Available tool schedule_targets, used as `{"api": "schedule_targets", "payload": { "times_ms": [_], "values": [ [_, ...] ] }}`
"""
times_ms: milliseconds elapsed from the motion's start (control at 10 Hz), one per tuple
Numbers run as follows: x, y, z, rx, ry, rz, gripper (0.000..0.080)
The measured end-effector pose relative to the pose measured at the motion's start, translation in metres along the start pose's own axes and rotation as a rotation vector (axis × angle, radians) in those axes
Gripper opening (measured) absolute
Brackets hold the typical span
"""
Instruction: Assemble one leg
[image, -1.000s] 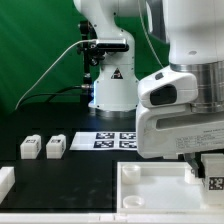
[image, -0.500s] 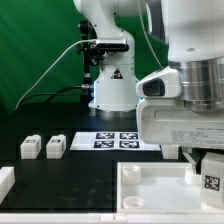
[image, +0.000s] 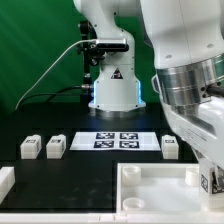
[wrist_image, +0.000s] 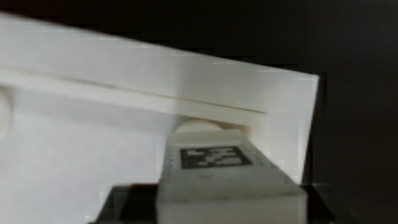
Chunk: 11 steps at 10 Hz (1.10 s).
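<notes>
Wrist view first: what do we have in the gripper (wrist_image: 217, 196)?

We see its two dark fingers (wrist_image: 134, 207) pressed against the sides of the leg (wrist_image: 214, 160). It is pinching that block, with the tag facing the camera.

And where does the leg sit?

It is straight ahead of the fingertips, at a corner of the white panel (wrist_image: 107, 120). Its far end meets a rounded recess (wrist_image: 210, 126) just inside the raised rim. We cannot tell whether it is seated there or only touching.

What does the panel hold, taken as a shallow tray?

The held leg is the one thing we see in it, at the corner directly under the gripper. The exterior view cuts off most of the gripper at its right edge.

What lies away from the gripper?

In the exterior view we find a spare leg (image: 170, 146) close by. It is just past the panel's far rim and beside the marker board (image: 115, 140). Well off toward the exterior view's left are a nearer block (image: 55, 146) and a farther block (image: 30, 147). They stand side by side on the black table (image: 70, 190), apart from the panel.
</notes>
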<state>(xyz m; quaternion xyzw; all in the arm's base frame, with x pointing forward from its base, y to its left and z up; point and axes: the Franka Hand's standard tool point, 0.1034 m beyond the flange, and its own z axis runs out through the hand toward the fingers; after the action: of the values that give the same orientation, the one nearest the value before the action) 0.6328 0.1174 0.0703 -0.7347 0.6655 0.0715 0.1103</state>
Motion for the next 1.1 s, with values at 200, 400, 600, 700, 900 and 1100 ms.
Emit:
{"api": "schedule_targets", "payload": {
  "times_ms": [200, 400, 600, 700, 900, 1100],
  "values": [
    [-0.0002, 0.0003, 0.0006, -0.001, 0.0, 0.013, 0.0297],
    [0.0001, 0.0007, 0.0013, -0.002, 0.0, -0.073, 0.0607],
    [0.001, 0.0021, 0.0003, -0.019, 0.005, -0.372, 0.0637],
    [-0.004, 0.003, -0.0017, -0.054, 0.037, -0.6, 0.0647],
    [-0.0033, 0.0033, -0.001, -0.062, 0.035, -0.841, 0.0648],
    [-0.0019, 0.0035, -0.0008, -0.071, 0.032, -1.073, 0.0648]
  ]
}}
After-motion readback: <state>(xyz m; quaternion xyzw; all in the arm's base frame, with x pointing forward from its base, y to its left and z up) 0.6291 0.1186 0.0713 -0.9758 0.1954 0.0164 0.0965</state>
